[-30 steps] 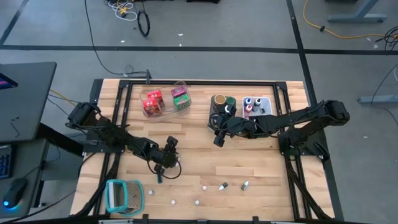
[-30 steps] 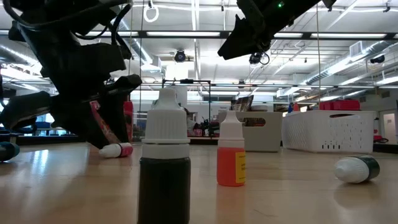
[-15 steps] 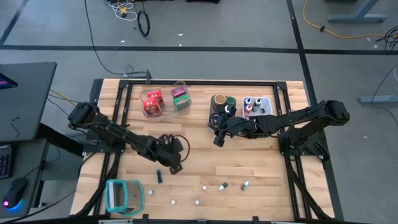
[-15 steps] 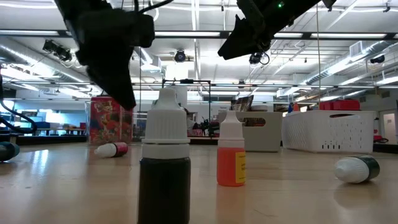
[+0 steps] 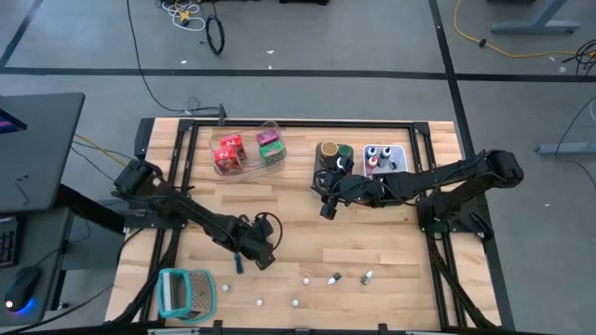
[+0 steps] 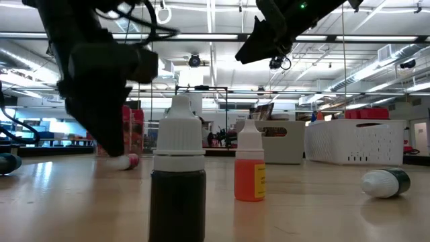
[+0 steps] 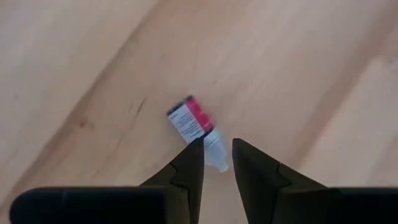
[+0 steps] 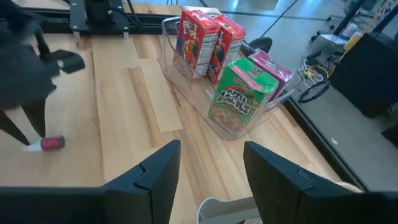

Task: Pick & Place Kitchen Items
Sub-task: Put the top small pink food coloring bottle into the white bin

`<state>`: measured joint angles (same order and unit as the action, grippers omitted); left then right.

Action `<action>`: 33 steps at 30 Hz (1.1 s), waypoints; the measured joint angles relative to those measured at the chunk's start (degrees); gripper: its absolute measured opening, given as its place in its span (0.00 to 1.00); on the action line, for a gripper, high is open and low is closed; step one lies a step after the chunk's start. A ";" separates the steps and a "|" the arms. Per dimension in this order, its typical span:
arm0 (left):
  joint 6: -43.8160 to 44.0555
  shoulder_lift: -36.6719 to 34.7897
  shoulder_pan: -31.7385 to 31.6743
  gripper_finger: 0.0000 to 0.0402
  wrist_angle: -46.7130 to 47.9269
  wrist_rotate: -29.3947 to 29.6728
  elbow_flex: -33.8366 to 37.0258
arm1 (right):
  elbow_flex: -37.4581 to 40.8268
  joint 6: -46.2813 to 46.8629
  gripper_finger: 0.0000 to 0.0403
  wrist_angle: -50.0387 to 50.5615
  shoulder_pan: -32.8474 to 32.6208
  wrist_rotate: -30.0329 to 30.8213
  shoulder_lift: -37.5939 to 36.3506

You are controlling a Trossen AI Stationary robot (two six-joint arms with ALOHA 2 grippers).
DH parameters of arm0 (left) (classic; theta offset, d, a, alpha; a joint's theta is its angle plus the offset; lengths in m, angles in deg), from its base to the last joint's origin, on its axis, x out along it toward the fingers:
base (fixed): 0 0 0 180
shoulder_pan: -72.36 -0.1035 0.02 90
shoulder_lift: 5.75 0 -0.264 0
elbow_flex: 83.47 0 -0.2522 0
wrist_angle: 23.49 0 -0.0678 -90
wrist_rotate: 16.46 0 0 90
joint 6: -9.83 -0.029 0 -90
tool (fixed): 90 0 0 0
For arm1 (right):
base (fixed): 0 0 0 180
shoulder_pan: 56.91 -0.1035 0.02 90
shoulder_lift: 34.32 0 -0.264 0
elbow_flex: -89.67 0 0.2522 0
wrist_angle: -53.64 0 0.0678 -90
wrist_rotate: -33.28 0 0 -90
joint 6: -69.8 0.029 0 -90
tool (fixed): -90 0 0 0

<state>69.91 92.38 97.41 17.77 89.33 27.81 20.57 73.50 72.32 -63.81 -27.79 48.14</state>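
Left gripper (image 7: 216, 155) hangs over the surface (image 7: 93, 56), fingers narrowly apart and empty, the small red-labelled bottle (image 7: 196, 129) lying at its twelve o'clock.

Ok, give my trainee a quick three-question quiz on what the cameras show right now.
1. True or false: the small red-labelled bottle lies on its side on the table.
2. Which gripper is right over that bottle? A) left gripper B) right gripper
3. Fill in: the cereal boxes stand in a clear ____.

Key: 1 true; 2 A; 3 bin.
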 joint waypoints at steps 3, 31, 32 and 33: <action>0.81 2.34 0.01 0.23 -0.10 -1.13 0.00 | 0.01 -1.46 0.47 -0.40 0.00 0.04 0.00; -38.00 3.17 -0.01 0.28 -2.64 3.55 0.00 | 0.01 -4.58 0.47 -2.76 0.33 -0.46 0.00; -39.83 3.17 -0.01 0.30 -2.60 3.68 0.00 | 0.01 -4.63 0.47 -2.74 0.33 -0.47 0.00; -41.27 3.17 -0.02 0.32 -2.58 3.75 0.00 | 0.01 -4.78 0.47 -2.75 0.33 -0.47 0.00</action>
<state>28.65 95.55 97.39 15.19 93.09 27.81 20.57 68.72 69.57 -63.48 -28.26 48.14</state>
